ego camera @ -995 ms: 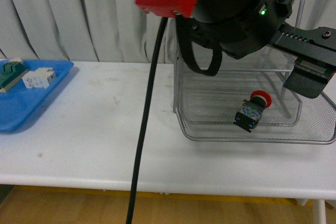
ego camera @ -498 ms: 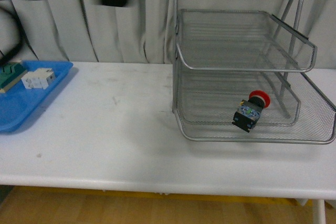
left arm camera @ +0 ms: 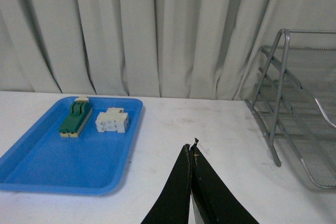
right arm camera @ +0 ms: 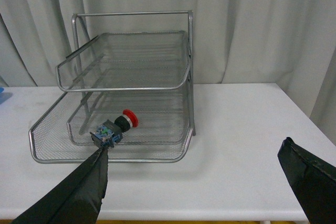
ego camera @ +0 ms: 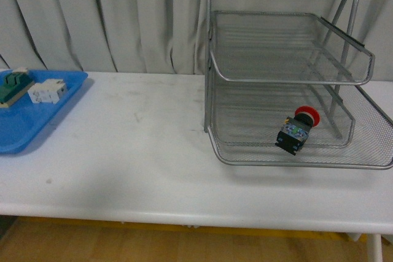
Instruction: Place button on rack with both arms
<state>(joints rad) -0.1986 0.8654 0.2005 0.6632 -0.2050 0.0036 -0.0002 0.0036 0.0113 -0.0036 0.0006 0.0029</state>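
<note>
The button [ego camera: 296,129], red cap on a black and blue-green body, lies tilted in the bottom tier of the silver wire rack [ego camera: 221,78] on the right of the white table. The right wrist view shows the same button [right arm camera: 113,129] inside the rack [right arm camera: 173,160]. My right gripper [right arm camera: 194,156] is open, well back from the rack, with nothing between its wide-spread fingers. Over the table between tray and rack [left arm camera: 273,129], my left gripper [left arm camera: 191,147] is shut and empty. Neither arm shows in the front view.
A flat blue tray [ego camera: 18,133] at the table's left holds a green terminal block [ego camera: 12,85] and a white block [ego camera: 46,91]. Grey curtains hang behind the table. The table's front edge runs near the bottom of the front view.
A second ago an arm with its red block filled the top of the front view over the rack. It has withdrawn out of that view. The button has stayed in the bottom tier.
</note>
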